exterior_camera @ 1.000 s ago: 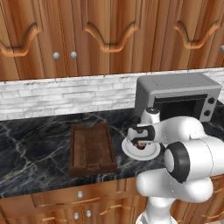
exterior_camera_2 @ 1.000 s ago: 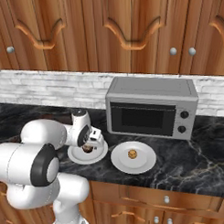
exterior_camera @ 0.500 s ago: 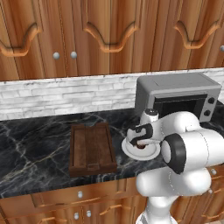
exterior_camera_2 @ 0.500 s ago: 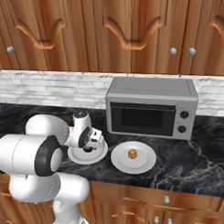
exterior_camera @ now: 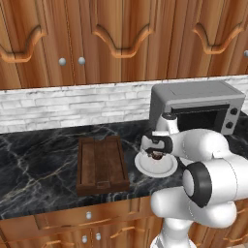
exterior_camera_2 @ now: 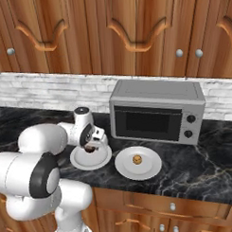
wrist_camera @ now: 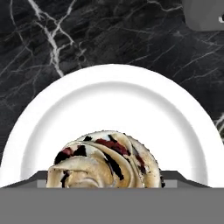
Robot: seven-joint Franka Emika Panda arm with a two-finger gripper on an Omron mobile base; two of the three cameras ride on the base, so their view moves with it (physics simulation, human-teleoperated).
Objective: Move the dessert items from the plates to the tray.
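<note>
The dark brown cupcake [wrist_camera: 105, 157] with its pale swirled top is held just above the left white plate [wrist_camera: 118, 96]. My gripper [wrist_camera: 107, 177] is lowered straight over it, and its fingers press both sides of the cupcake [exterior_camera: 156, 155], which is lifted a little off that plate [exterior_camera: 145, 168]. From the right, the gripper [exterior_camera_2: 90, 146] hangs over the same plate [exterior_camera_2: 78, 162]. The tan-orange morsel [exterior_camera_2: 137, 159] lies in the middle of the second plate [exterior_camera_2: 150, 171]. The dark wooden tray [exterior_camera: 80, 164] stands to the left of the plates with nothing in it.
A grey microwave [exterior_camera: 193, 104] stands close behind the plates against the white brick backsplash. Wooden cabinets hang above. The black marble counter [exterior_camera: 34, 164] stretches left of the tray, and its front edge runs just before the plates.
The jaws have closed in from wide open onto the cupcake. The hand has stayed over the left plate, and the cupcake has risen a little, but the morsel has not moved.
</note>
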